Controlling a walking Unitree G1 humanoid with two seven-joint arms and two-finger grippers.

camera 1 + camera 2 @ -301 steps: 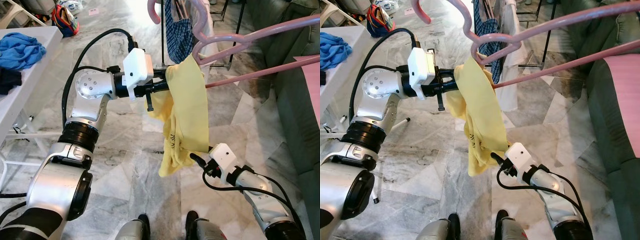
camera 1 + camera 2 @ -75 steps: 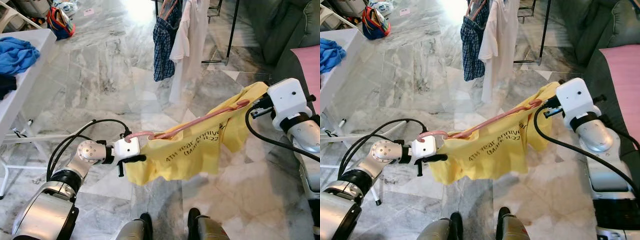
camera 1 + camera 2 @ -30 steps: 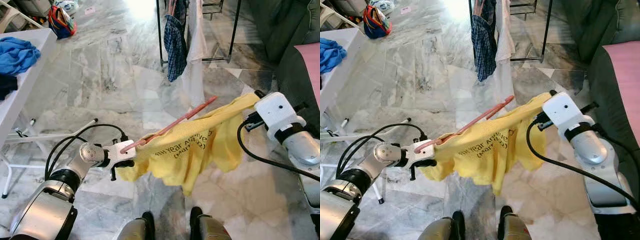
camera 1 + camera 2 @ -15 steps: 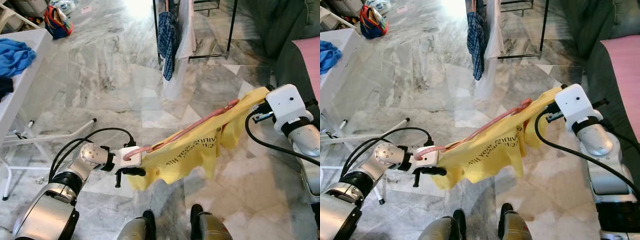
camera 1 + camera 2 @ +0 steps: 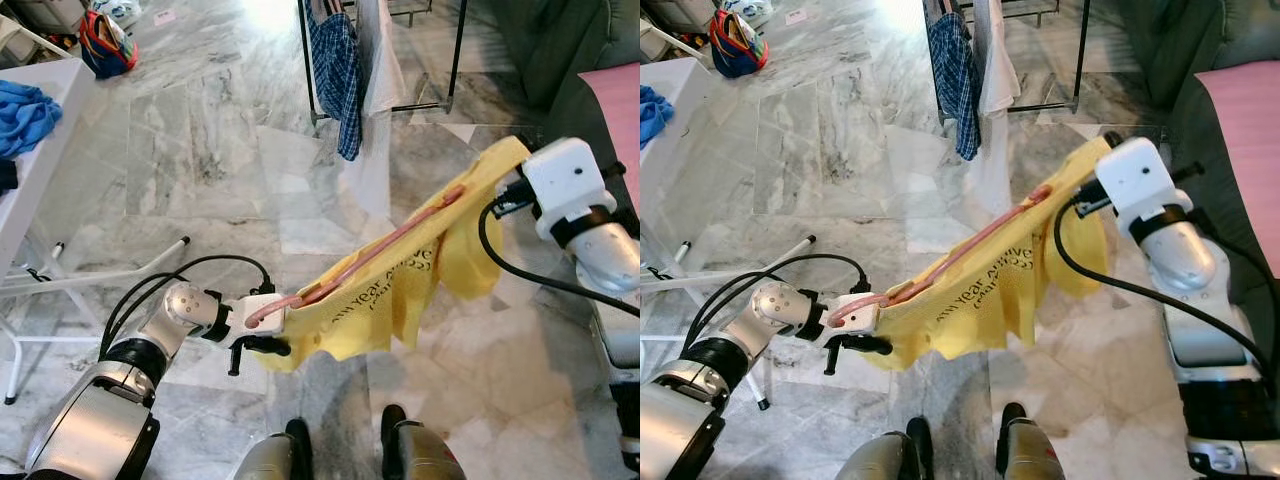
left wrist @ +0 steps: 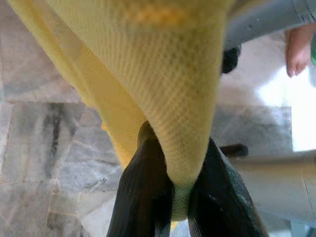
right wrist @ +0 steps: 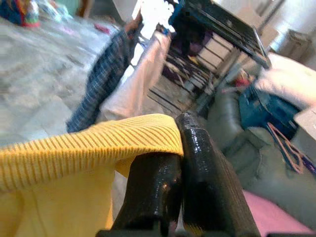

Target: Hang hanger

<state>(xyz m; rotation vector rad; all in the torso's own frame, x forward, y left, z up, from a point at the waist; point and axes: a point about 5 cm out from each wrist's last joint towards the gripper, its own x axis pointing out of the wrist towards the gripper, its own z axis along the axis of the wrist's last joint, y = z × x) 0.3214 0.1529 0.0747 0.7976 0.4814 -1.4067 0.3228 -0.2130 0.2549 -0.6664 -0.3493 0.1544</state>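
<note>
While the yellow shirt stretches between them, the left gripper pinches its low end, the right gripper its high end, pink hanger on top.

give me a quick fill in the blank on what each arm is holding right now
1. Both end effectors are shut on the ____ shirt.
2. The left end effector is ____ than the right end effector.
3. A pink ____ lies along the shirt's top.
4. A ____ shirt hangs on the rack.

Missing words: yellow; lower; hanger; plaid
</note>
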